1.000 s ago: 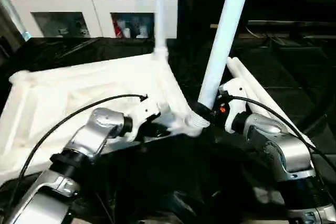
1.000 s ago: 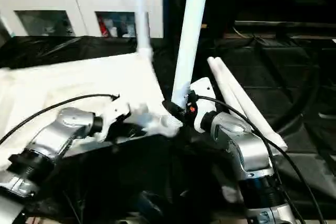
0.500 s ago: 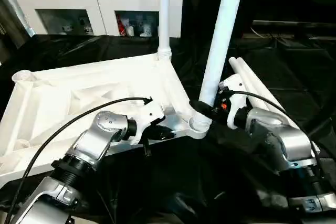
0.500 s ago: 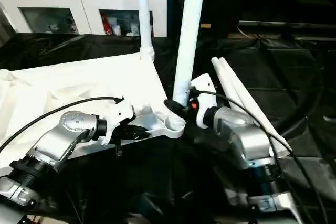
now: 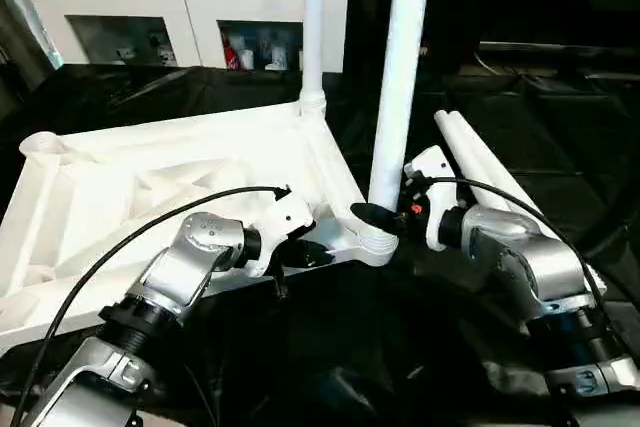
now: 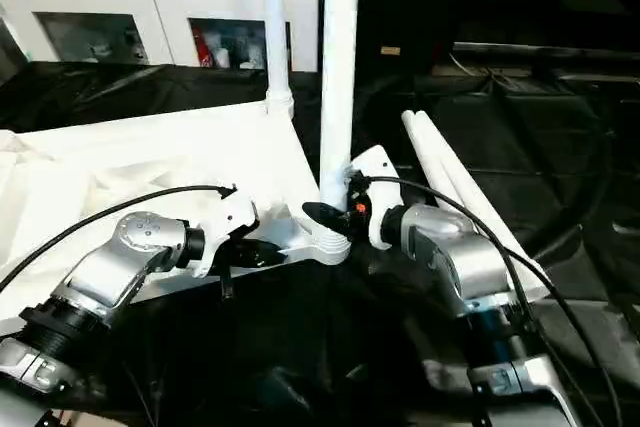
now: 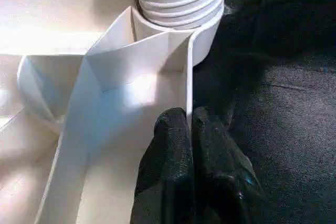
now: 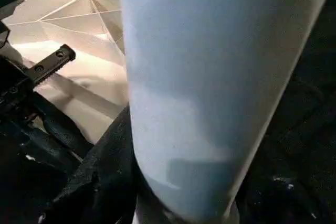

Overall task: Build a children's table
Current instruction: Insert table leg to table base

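Black cloth [image 5: 150, 97] covers the work surface, and a white glass-door cabinet [image 5: 190, 17] stands along the back at about eleven o'clock. On the cloth lies the white table top [image 5: 130, 187], ribbed underside up, spreading from the centre out toward nine o'clock. One white tube leg [image 5: 313, 27] stands upright in the far corner socket [image 5: 312, 105] at about twelve o'clock.

A second leg [image 5: 398, 77] rises nearly upright from the near corner socket [image 5: 378, 245], close to the centre of the scene. Its ribbed lower end sits in that socket, as the left wrist view shows. The right gripper [image 5: 372, 215] grasps this leg just above the socket, its black fingers [image 8: 89, 182] wrapped around the tube.

The left gripper [image 7: 190, 124] is clenched on the thin near rim of the table top, just beside that same socket toward eight o'clock, one finger on each side of the wall.

Two more loose legs [image 5: 480, 162] lie side by side on the cloth at about three o'clock, behind the right forearm.
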`<state>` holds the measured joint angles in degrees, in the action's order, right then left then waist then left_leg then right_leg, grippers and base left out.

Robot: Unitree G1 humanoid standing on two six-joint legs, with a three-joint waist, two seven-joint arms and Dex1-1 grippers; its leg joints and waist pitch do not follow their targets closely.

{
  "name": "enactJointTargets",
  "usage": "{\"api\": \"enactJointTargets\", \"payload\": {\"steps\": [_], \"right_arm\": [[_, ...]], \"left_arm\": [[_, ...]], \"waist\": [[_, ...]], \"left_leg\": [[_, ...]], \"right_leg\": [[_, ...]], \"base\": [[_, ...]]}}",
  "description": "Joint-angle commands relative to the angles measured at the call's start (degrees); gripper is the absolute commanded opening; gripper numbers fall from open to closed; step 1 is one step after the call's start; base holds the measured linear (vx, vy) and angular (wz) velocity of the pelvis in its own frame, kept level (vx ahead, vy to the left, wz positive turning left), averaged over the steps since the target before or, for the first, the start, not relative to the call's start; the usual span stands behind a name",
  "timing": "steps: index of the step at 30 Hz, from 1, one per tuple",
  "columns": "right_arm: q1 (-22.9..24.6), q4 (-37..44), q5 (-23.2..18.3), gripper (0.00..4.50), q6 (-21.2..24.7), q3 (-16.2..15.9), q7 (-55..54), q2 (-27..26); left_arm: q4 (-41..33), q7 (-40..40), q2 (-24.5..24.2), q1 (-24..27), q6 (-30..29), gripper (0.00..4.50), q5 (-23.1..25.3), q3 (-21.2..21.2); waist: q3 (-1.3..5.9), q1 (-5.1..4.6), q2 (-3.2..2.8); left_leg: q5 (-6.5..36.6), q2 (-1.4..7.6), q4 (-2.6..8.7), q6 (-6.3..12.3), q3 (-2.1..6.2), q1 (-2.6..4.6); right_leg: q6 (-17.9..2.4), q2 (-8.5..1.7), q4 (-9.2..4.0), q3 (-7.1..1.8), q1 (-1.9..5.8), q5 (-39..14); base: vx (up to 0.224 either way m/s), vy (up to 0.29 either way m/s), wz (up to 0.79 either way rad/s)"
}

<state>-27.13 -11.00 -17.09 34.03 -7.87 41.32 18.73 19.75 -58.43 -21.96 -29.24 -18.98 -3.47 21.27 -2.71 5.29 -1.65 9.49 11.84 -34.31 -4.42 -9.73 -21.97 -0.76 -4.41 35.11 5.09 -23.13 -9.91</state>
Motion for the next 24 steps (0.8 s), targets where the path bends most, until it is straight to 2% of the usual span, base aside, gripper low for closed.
{"api": "enactJointTargets", "payload": {"steps": [1, 6, 8, 13, 16, 24], "right_arm": [[-0.85, -1.71, 0.87, 1.93, -0.31, -0.24, -0.25, -0.21], [-0.63, -2.08, 0.38, 1.93, -0.35, 0.37, -0.16, -0.38], [0.75, -2.60, -1.13, 1.93, -1.19, 2.35, 0.41, -0.79], [2.27, -3.37, -2.14, 1.93, -2.25, 3.65, 0.68, -1.07], [3.82, -4.01, -2.26, 1.93, -4.08, 4.08, 0.87, -1.23], [9.07, -3.98, -2.73, 1.93, -12.57, 5.40, 2.91, -2.96]], "left_arm": [[-2.25, 0.09, 0.25, -0.18, -0.05, 0.00, -0.17, -0.51], [-2.20, 0.10, 0.29, -0.18, -0.18, 0.00, -0.34, -0.70], [-1.73, 0.25, 0.37, -0.28, -0.03, 0.00, -0.47, -1.06], [-1.33, 0.38, 0.42, -0.38, 0.09, 0.00, -0.50, -1.27], [-1.06, 0.63, 0.41, -0.48, 0.21, 0.00, -0.39, -1.45], [-0.17, 1.61, 0.68, -0.97, 0.75, 0.00, 0.01, -1.80]], "waist": [[3.97, 0.19, 0.49], [3.94, 0.18, 0.53], [3.94, 0.19, 0.26], [4.03, 0.23, 0.46], [4.01, 0.21, 0.31], [3.97, 0.35, 0.27]], "left_leg": [[11.44, 1.13, 3.89, 0.54, 0.17, 0.95], [11.59, 1.13, 3.94, 0.52, 0.20, 0.95], [12.09, 1.10, 3.90, 0.45, 0.20, 0.97], [11.68, 1.13, 3.89, 0.69, 0.17, 0.92], [12.11, 1.13, 3.89, 0.73, 0.16, 0.97], [12.65, 1.18, 4.00, 1.00, 0.22, 0.89]], "right_leg": [[-9.10, -3.78, -4.37, -2.85, 2.93, -14.88], [-8.97, -3.73, -4.38, -2.81, 2.98, -15.12], [-8.94, -3.77, -4.46, -2.84, 2.93, -15.50], [-9.18, -3.79, -4.44, -2.80, 3.01, -14.58], [-9.29, -3.76, -4.54, -2.78, 2.97, -14.71], [-9.23, -3.78, -4.62, -2.74, 2.98, -15.09]], "base": [[0.000, 0.000, 0.00], [0.000, 0.000, 0.00], [0.000, 0.000, 0.00], [0.000, 0.000, 0.00], [0.000, 0.000, 0.00], [0.000, 0.000, 0.00]]}}
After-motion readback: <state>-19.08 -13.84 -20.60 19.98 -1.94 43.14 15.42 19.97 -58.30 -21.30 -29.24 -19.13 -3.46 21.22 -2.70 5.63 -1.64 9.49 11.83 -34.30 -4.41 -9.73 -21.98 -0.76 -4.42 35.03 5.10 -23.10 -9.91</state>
